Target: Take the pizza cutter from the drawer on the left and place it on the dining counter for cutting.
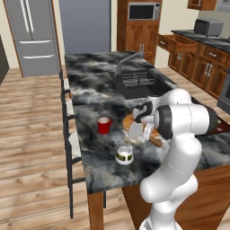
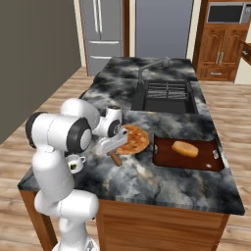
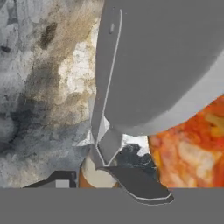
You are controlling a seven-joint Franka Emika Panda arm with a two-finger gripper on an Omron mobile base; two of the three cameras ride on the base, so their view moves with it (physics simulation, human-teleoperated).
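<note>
The gripper (image 2: 113,145) is positioned low over the dining counter (image 2: 162,181), at the near edge of the pizza (image 2: 133,139). The pizza cutter (image 3: 166,65) sits directly at the jaws: in the hand view its grey wheel is pressed close against the camera, with the metal fork (image 3: 105,144) of the cutter reaching down between the finger tips. In the right base view the brown handle (image 2: 116,159) projects below the gripper and rests on the stone. The jaws are set narrow; whether they grip the cutter or have let go cannot be told. A small cup (image 1: 124,155) stands near the counter edge, and a red cup (image 1: 104,125) just beyond it. A dark tray (image 2: 162,156) carrying a bread roll (image 2: 185,148) lies beside the pizza. Farther back is the sink (image 2: 166,95) with faucet (image 2: 147,66). At the far wall, the drawer (image 1: 179,45) stands pulled out.
</note>
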